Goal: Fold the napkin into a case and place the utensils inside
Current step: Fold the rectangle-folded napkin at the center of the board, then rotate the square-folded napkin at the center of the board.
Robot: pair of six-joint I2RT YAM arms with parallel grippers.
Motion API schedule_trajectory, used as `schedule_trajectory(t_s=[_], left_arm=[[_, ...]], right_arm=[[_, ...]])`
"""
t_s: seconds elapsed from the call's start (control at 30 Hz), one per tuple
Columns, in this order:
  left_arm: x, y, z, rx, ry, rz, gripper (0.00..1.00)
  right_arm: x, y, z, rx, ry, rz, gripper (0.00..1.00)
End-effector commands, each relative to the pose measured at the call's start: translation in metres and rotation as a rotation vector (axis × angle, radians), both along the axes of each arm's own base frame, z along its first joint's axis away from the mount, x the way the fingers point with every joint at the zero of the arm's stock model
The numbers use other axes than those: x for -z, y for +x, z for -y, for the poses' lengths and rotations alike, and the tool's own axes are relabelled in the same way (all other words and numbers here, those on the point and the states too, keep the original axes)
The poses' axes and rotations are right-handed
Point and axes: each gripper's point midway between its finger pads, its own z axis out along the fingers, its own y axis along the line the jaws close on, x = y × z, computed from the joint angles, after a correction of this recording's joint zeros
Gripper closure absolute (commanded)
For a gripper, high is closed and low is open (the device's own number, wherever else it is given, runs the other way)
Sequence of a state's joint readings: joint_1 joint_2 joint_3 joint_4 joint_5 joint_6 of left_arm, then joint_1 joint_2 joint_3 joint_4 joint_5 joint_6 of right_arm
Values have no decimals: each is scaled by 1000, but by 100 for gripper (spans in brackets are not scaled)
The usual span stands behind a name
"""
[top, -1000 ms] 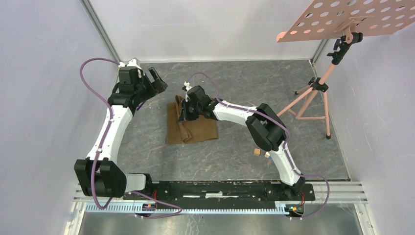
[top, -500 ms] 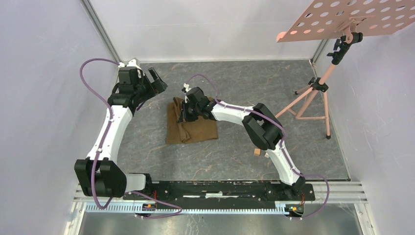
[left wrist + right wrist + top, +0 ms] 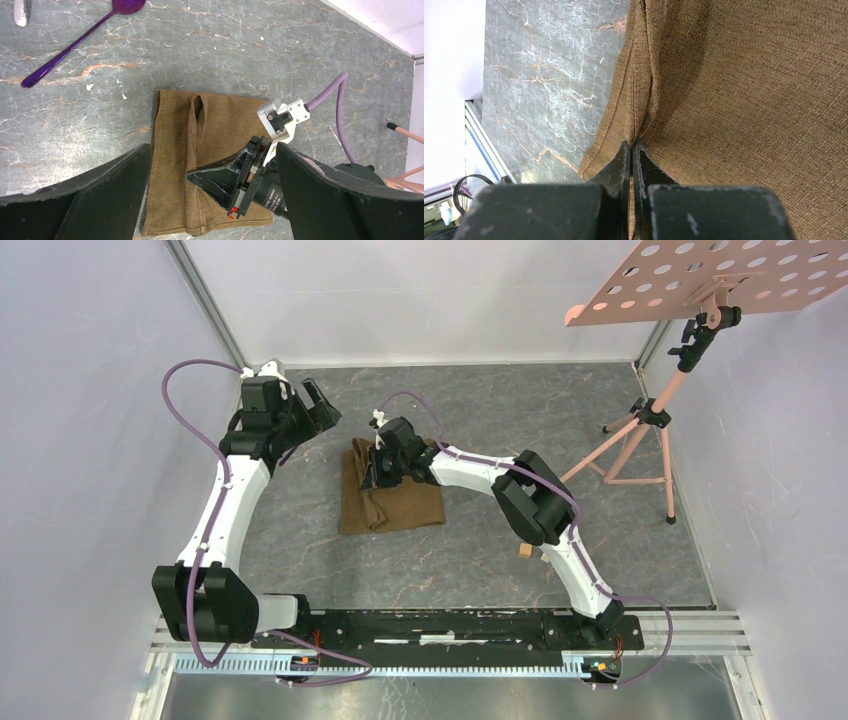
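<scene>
Off at the far right of the grey marbled table [image 3: 480, 410], a pink tripod stand [image 3: 650, 435] carrying a perforated board [image 3: 720, 275], well apart from both arms. Near the right arm's elbow, two little blocks [image 3: 533, 554] on bare table, one wooden, one pale and partly hidden by the arm, close together.

Mid-table, between the arms: the brown napkin [image 3: 400, 505], lying partly folded, with a long flap doubled over along one side and a raised ridge running down the fold. From the left wrist, a purple spoon [image 3: 75, 45] on bare table beyond the napkin, well apart from it, handle slanting. At the top-left edge of that view, a silver utensil end [image 3: 22, 12], cropped, with too little shown to say which utensil. Only the spoon's handle to be made out from overhead.

Left gripper [image 3: 212, 150] hovering above the table off the napkin's far-left corner, fingers [image 3: 90, 200] spread wide, holding nothing and touching nothing.

Right gripper [image 3: 632, 147] down on the far part of the napkin, covering a patch of cloth in the left wrist's view. Jaws pressed together on the ridge of the fold — cloth pinched between them, the seam running straight in between the fingertips [image 3: 616, 165], brown weave filling most of the right wrist's view and bare table showing only to the left of it.
</scene>
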State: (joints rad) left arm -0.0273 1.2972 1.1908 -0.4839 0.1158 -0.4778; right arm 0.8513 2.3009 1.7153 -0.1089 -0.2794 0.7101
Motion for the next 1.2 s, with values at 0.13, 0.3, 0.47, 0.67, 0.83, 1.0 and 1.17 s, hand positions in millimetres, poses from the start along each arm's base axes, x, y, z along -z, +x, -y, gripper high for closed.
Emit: schedule_trajectory(t_s=[0.13,0.3,0.47,0.67,0.83,1.0,1.17], left_arm=[[-12,2,2,9,-24,44,0],[-13,1,1,6,-21,46,0],[-15,1,-2,-2,-14,52,0],[-6,4,0,7,-18,27,0],[20,10,10,45,-43,-48,0],[64,10,24,83,-23,-203,1],[74,14,31,100,-38,-209,1]], right_arm=[[-15,5,-18,-17,56,31,100],[-30,1,-28,-75,113,55,81],[-66,1,-23,-151,166,136,44],[-75,-8,40,-175,114,195,39],[-57,-32,101,-187,31,197,43],[-33,-65,122,-239,25,160,51],[-3,-73,133,-237,-22,153,64]])
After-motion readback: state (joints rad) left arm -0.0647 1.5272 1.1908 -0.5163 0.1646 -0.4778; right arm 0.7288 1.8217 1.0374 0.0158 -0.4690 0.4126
